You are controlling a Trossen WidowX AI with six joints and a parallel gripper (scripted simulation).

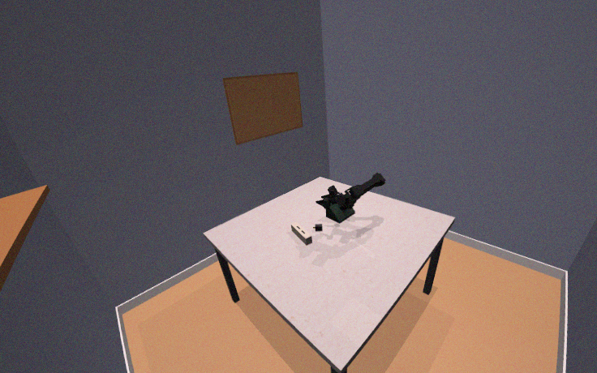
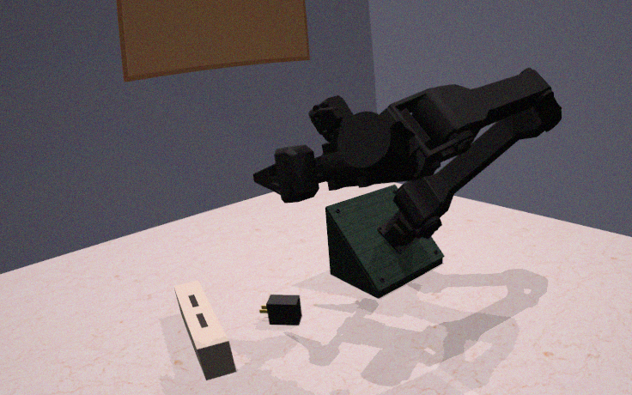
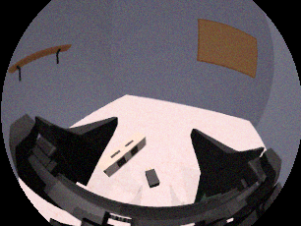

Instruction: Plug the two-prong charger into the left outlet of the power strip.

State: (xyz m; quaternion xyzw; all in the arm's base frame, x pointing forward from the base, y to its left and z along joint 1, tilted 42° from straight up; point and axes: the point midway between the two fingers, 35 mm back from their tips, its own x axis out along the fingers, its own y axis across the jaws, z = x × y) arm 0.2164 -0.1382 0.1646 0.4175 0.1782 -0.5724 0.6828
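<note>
The black two-prong charger (image 1: 318, 227) (image 2: 284, 311) (image 3: 152, 178) lies on the table. Its brass prongs point toward the power strip in the exterior view. The cream power strip (image 1: 301, 234) (image 2: 211, 338) (image 3: 114, 168) lies beside it, apart from it, with two dark slots on top. The wrist view also shows two dark openings in its side facing the charger. My gripper (image 3: 155, 126) is wide open and empty, raised above the table. In the exterior view its fingers stand apart, one higher than the other. In the wrist view, strip and charger show low between the fingers.
The arm's green wedge base (image 1: 338, 213) (image 2: 382, 251) stands on the white table (image 1: 352, 281) (image 2: 102, 279), behind the charger. A brown board (image 1: 264, 107) (image 2: 214, 34) (image 3: 227, 47) hangs on the wall. An orange-brown shelf (image 1: 22, 211) (image 3: 39, 55) is away from the table.
</note>
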